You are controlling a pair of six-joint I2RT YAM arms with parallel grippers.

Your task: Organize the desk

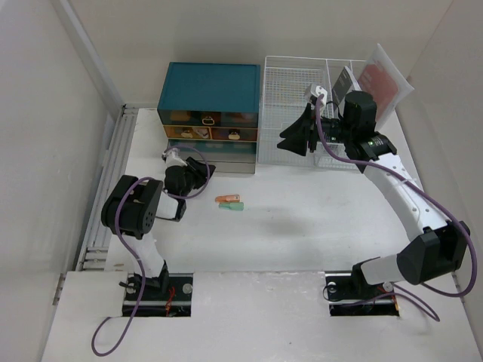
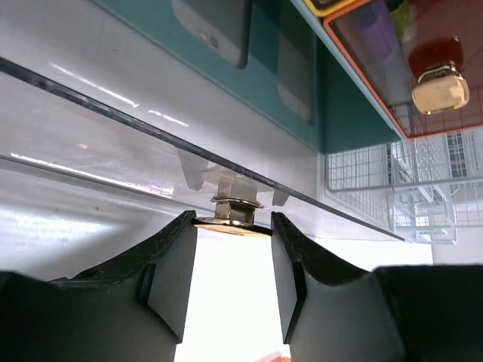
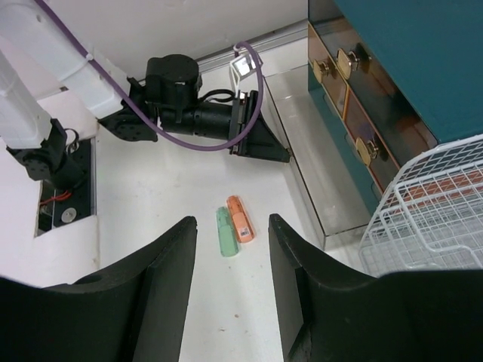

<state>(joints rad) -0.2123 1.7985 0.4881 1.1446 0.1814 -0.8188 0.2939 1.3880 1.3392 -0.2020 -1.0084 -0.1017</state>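
Desk, white, between pale walls

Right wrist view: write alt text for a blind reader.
Between the open right gripper fingers, a green highlighter and an orange one lie side by side on the white desk. Beyond them, the left gripper is at the clear bottom drawer of the teal drawer box.

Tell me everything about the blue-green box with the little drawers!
The teal drawer box stands upright at the back of the desk, right beside the white wire rack. Its top is flat and plain teal. The front holds small see-through drawers with orange or yellow rims and gold knobs. The clear bottom drawer is pulled out, and the left gripper is at its knob.
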